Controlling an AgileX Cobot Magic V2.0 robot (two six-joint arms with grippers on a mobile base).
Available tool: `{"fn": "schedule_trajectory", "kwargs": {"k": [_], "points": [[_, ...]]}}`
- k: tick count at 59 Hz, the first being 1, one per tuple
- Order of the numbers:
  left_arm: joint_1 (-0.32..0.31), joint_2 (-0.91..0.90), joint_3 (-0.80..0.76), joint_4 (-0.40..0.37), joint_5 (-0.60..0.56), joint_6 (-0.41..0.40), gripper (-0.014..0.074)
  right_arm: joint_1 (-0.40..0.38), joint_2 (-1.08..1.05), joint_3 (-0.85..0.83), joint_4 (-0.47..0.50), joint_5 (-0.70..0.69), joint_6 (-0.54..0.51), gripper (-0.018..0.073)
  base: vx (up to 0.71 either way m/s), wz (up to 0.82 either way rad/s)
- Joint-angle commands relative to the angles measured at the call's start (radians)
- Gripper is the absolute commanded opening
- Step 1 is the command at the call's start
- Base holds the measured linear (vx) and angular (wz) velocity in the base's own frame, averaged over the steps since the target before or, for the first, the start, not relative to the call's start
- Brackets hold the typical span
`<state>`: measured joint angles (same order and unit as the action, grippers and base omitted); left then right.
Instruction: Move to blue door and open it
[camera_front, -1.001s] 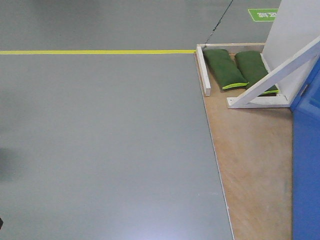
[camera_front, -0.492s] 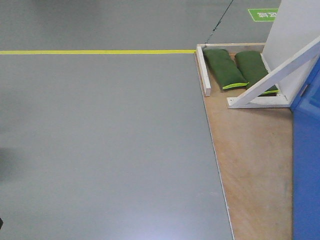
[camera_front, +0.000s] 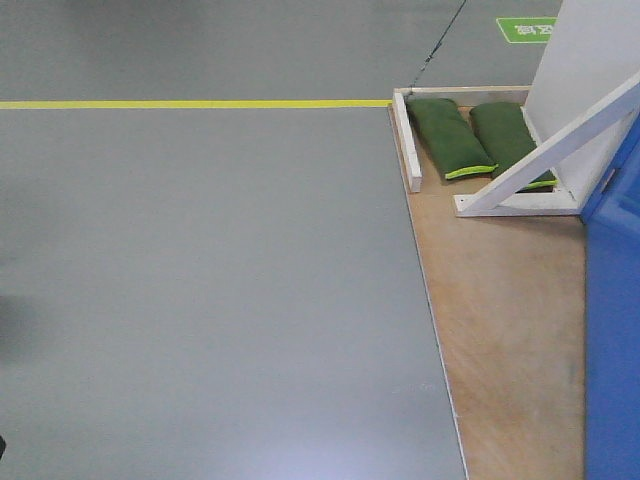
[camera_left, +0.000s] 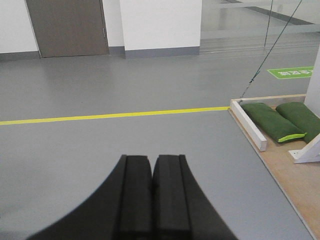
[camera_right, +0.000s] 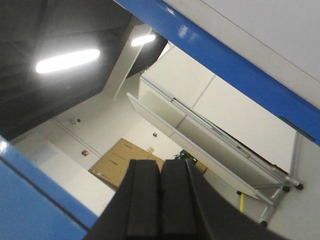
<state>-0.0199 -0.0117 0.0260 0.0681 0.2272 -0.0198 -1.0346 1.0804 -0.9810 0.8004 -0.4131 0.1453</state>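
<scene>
Ahead and to the right of the left gripper (camera_left: 151, 167), whose pads are pressed together on nothing, lie the green sandbags (camera_left: 272, 122) and a corner of the wooden platform (camera_left: 295, 175). A yellow line (camera_left: 110, 116) crosses the floor further ahead. No blue door shows from this wrist.

The right gripper (camera_right: 160, 170) is likewise closed and empty, and it is angled up toward the ceiling lights (camera_right: 67, 60). A blue slab (camera_right: 30, 200) sits close at its lower left and a blue band (camera_right: 225, 60) crosses above. I cannot tell which of these, if either, is the door panel.

Only the front view places the blue door (camera_front: 612, 330). It stands at the far right edge on the platform, just on the near side of the white brace (camera_front: 550, 150).

The approach seems the step in hand, with opening not yet begun. No lever handle appears in any view. The next move probably calls for swinging the base rightward to face the panel. After that, the right jaws would need to part to take the lever.
</scene>
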Motion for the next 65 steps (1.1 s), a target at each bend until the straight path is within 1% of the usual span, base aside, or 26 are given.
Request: {"fn": "schedule_trajectory", "kwargs": {"k": [1, 8, 13, 24, 30, 42, 46, 54, 60, 65], "points": [[0.001, -0.014, -0.026, -0.003, -0.082, -0.007, 0.0073, -0.005, 0.038, -0.122, 0.016, 0.013, -0.001, 0.0011, 0.0, 0.0], [0.001, -0.014, -0.026, -0.003, -0.081, -0.007, 0.0073, -0.004, 0.084, -0.211, 0.015, 0.125, -0.001, 0.0011, 0.0, 0.0], [0.001, -0.014, -0.026, -0.003, -0.081, -0.007, 0.0073, -0.003, 0.093, -0.236, 0.015, 0.193, -0.001, 0.0011, 0.0, 0.0], [0.001, -0.014, -0.026, -0.003, -0.081, -0.007, 0.0073, -0.003, 0.093, -0.237, 0.015, 0.353, -0.001, 0.0011, 0.0, 0.0], [0.001, -0.014, -0.026, -0.003, -0.081, -0.007, 0.0073, -0.003, 0.093, -0.237, 0.015, 0.405, -0.001, 0.0011, 0.0, 0.0], [0.001, -0.014, -0.026, -0.003, -0.081, -0.007, 0.0073, -0.003, 0.084, -0.237, 0.017, 0.553, -0.001, 0.0011, 0.0, 0.0], [0.001, -0.014, -0.026, -0.003, -0.081, -0.007, 0.0073, -0.003, 0.073, -0.237, 0.034, 0.601, -0.001, 0.0011, 0.0, 0.0], [0.001, -0.014, -0.026, -0.003, -0.081, -0.007, 0.0073, -0.003, 0.045, -0.237, 0.099, 0.697, -0.006, 0.0011, 0.0, 0.0], [0.001, -0.014, -0.026, -0.003, -0.081, -0.007, 0.0073, -0.003, 0.017, -0.237, 0.122, 0.754, -0.008, 0.0011, 0.0, 0.0], [0.001, -0.014, -0.026, -0.003, -0.081, -0.007, 0.0073, -0.003, -0.01, -0.237, 0.143, 0.831, -0.008, 0.0011, 0.0, 0.0]]}}
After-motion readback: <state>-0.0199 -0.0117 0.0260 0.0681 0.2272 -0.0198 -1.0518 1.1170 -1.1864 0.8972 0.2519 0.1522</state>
